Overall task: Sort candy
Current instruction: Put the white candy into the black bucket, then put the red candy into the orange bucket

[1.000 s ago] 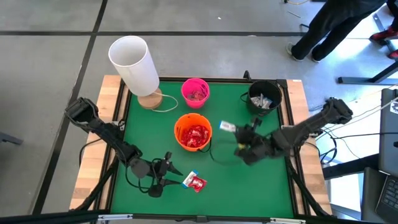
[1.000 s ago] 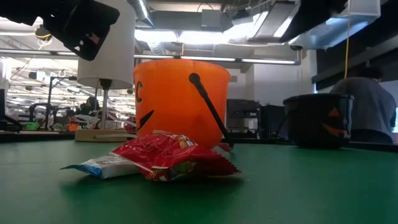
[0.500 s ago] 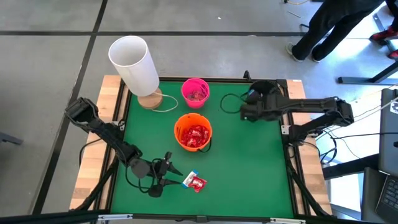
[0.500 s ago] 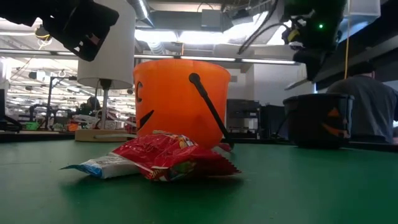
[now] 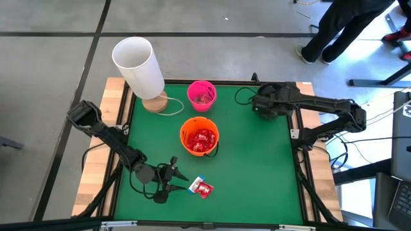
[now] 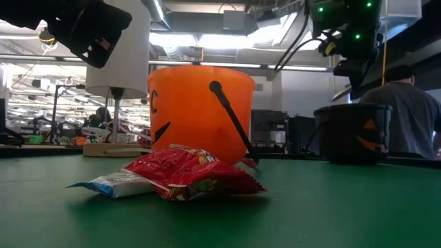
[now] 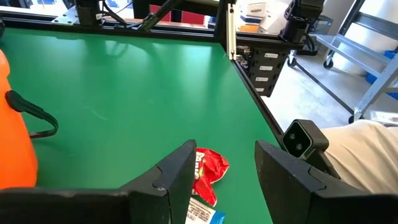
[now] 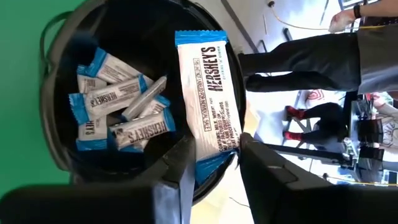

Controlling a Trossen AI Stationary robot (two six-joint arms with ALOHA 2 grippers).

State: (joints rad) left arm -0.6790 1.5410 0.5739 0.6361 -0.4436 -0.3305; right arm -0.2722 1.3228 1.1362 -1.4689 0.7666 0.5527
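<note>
My right gripper (image 5: 262, 104) is at the far right of the table, over the black bucket (image 8: 134, 25). It is shut on a white and blue Hershey's bar (image 8: 208, 93). Several like bars (image 8: 115, 106) lie in the bucket. My left gripper (image 5: 174, 178) is open near the table's near edge. Its fingers stop short of a red wrapped candy (image 7: 208, 169) and a white and blue one (image 7: 202, 214), to the left of them and higher up. Both candies lie flat on the green mat and also show in the low view (image 6: 186, 176). My right gripper pinches the bar's blue crimped end (image 8: 214, 163) between its two fingers. The fingers point down, and the bar reaches on beyond them along their line. The bar hangs clear, above the bucket's opening near its rim.
The orange bucket (image 5: 200, 136) with red candies stands mid-table, and the pink bucket (image 5: 201, 94) behind it. A white cylinder on a wooden base (image 5: 138, 67) stands at the far left. A person (image 5: 350, 22) is beyond the far right corner. Bare green mat lies between the orange bucket and the right edge.
My right gripper has carried the bar from the middle right of the table toward the far edge and has turned. It now stands over the black bucket, with the bar still in its fingers. My left gripper and the two candies have kept still.
</note>
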